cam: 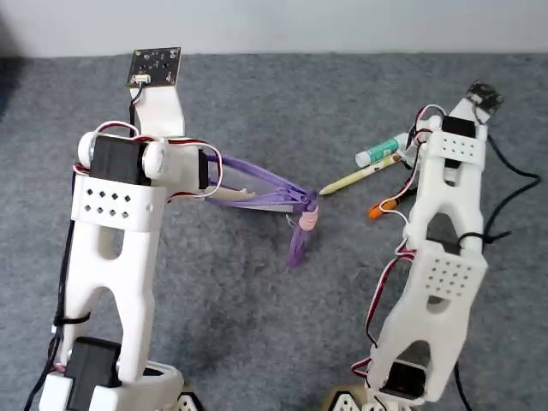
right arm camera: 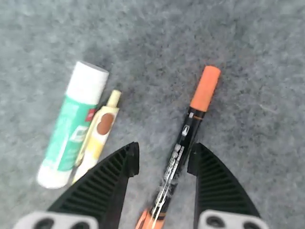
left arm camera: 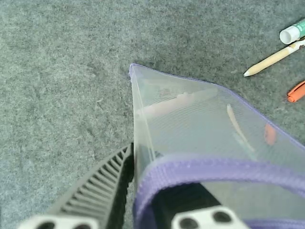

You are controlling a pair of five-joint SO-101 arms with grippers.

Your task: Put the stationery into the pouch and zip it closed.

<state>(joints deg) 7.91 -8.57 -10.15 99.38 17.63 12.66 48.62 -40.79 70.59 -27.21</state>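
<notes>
Three stationery pieces are lying loose beside the gripped pouch (cam: 267, 193).
The clear, purple-trimmed pouch (left arm camera: 200, 129) is being held at the middle of the grey desk (cam: 257, 325), the left pincer (left arm camera: 140, 183) clamping its purple rim, and pale items are showing faintly through its wall. At roughly 2 o'clock from it, the glue stick (right arm camera: 71, 129), pencil (cam: 360, 177) and orange marker (right arm camera: 190, 129) are resting close together on the desk. The right pincer (right arm camera: 162, 157) is hovering low with its jaws spread wide, straddling the orange marker's barrel.
</notes>
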